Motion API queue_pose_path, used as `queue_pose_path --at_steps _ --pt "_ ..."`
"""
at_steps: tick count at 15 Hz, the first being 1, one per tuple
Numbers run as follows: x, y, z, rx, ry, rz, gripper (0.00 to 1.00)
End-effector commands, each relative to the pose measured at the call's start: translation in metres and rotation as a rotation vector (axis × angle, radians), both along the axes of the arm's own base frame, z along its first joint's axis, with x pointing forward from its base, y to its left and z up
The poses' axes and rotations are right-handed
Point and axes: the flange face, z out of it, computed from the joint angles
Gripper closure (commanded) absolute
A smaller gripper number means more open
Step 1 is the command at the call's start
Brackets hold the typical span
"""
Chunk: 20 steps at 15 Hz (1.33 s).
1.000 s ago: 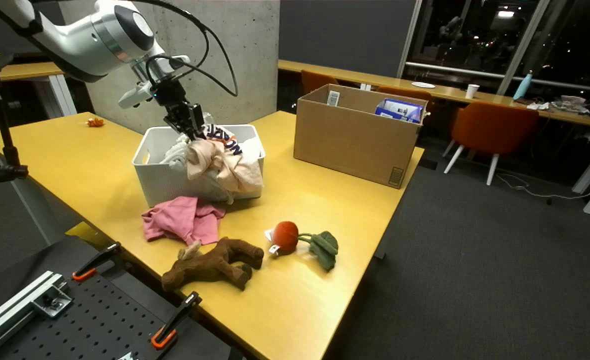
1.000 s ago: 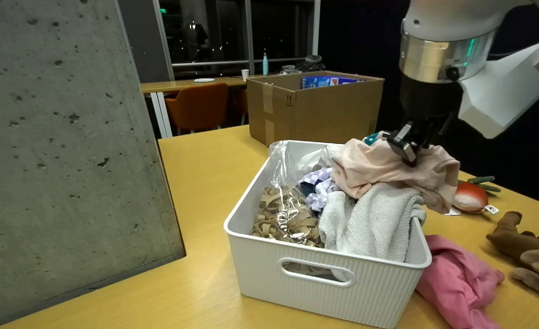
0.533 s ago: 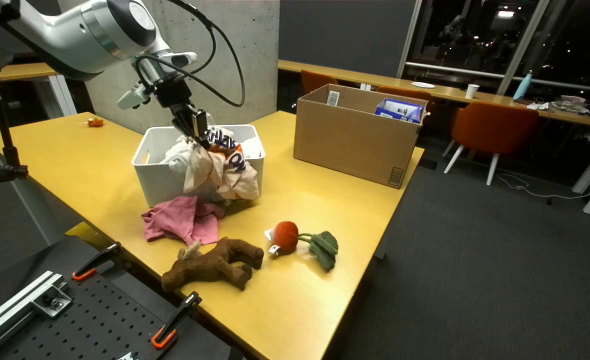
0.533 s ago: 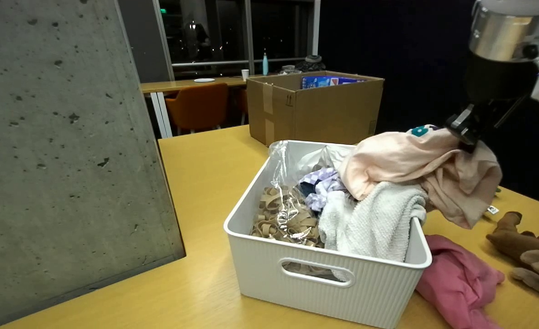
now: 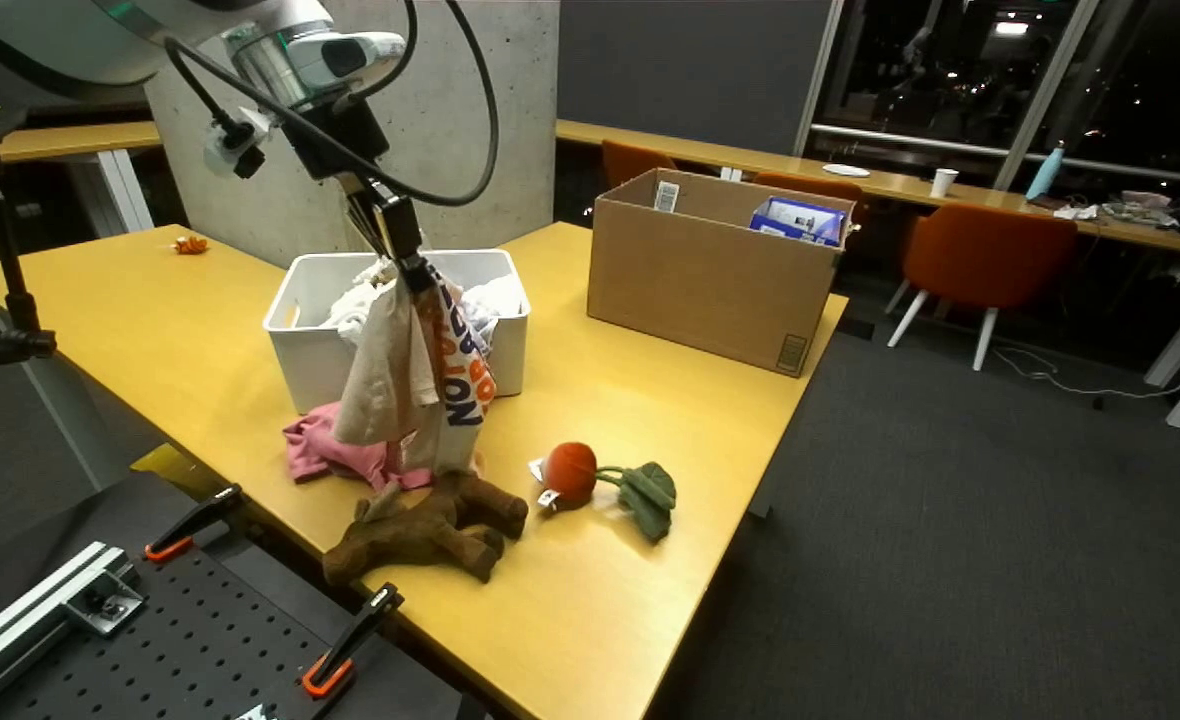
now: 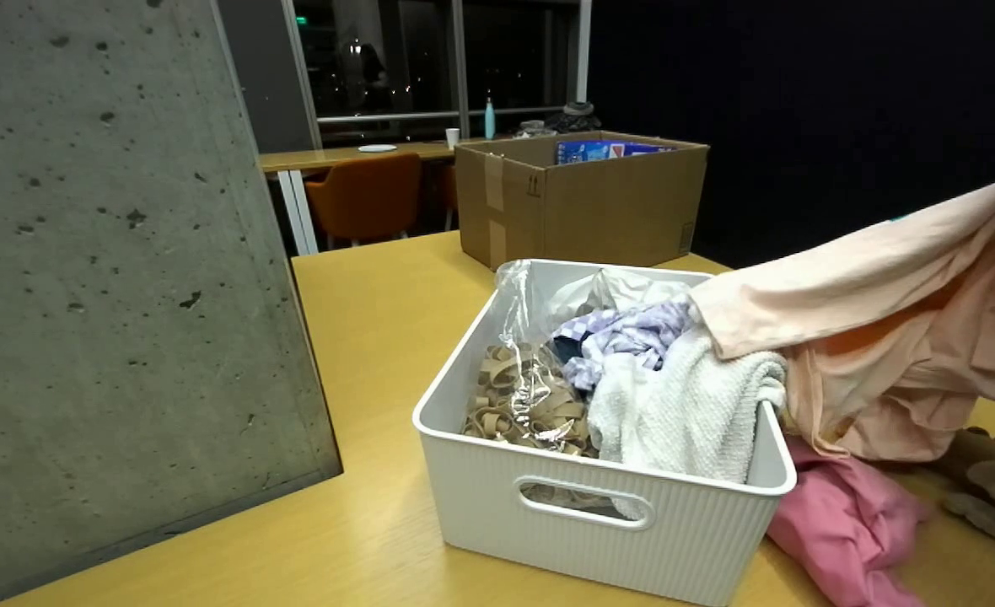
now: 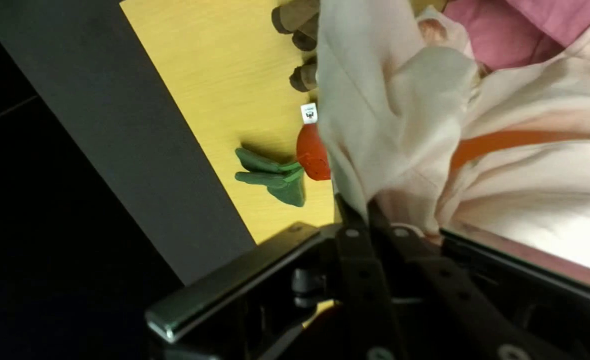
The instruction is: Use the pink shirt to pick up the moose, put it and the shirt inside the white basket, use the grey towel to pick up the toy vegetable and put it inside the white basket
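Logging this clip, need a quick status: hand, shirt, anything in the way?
Hand shut on pink shirt. Moose on table, not yet picked up. Rose-pink cloth between white basket and moose, possibly in the way.

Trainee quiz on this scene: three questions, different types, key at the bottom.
1. Multiple choice: what do the jaws grip?
a) the grey towel
b) the pale pink shirt
c) the toy vegetable

2. True or false: the brown plush moose lies outside the white basket.

3. Short answer: which cloth lies on the table beside the white basket?

Key: 1 b; 2 true; 3 the rose-pink cloth.
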Motion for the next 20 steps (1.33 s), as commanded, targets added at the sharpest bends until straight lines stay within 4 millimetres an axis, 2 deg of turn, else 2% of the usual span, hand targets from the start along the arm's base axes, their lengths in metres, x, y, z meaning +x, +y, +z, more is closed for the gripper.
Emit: queue_pose_path --at_steps 1,6,12,14,17,20 --pt "-0.006 -0.023 0.001 0.058 0.004 -0.033 0.99" --pt "-0.023 -0.015 -0.034 0.146 0.097 -0.072 0.99" --pt "-0.071 -0.005 -0.068 0.183 0.247 -0.162 0.99" --pt "-0.088 -0.009 -0.076 0.167 0.294 -0.213 0.99" --pt "-0.110 -0.042 -0.077 0.171 0.297 -0.302 0.99" --pt "-0.126 -0.093 -0.075 0.206 0.259 -0.410 0.99"
